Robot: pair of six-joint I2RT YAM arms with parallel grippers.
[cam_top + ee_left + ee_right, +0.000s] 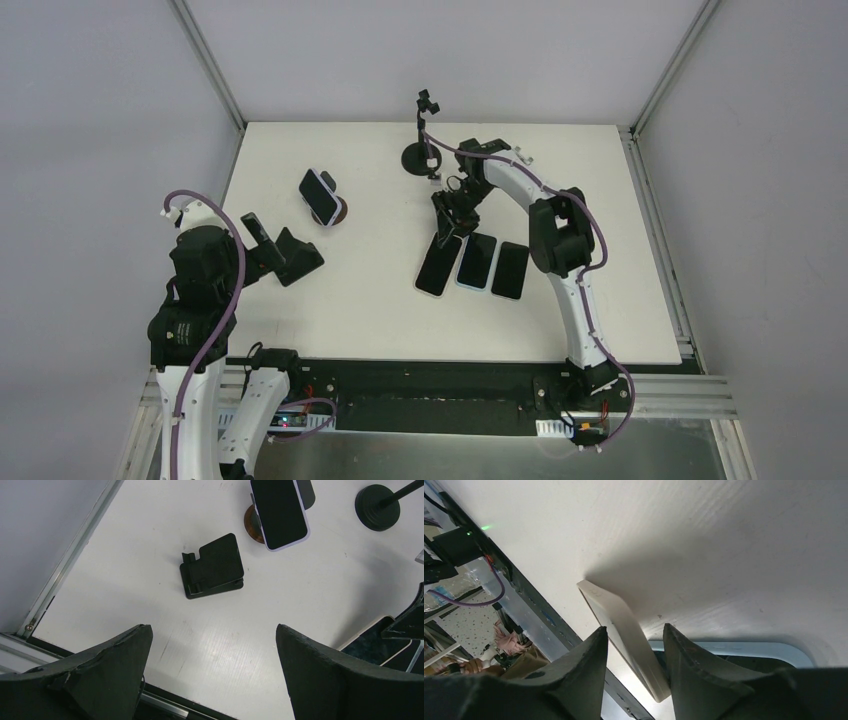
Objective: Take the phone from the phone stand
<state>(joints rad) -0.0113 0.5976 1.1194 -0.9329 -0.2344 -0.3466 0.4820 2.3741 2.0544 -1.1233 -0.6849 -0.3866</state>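
Observation:
A phone in a pale case leans on a round brown stand at the table's left; it also shows in the left wrist view. My left gripper hangs open and empty above the near left of the table. My right gripper is at the upper end of the leftmost of three phones lying mid-table. In the right wrist view that cream-edged phone sits tilted between my fingers. It touches the right finger; a slit of light shows at the left one.
A black folding stand lies empty between my left gripper and the round stand. A black pole stand with a round base rises at the far middle. Two more phones lie flat beside the right gripper.

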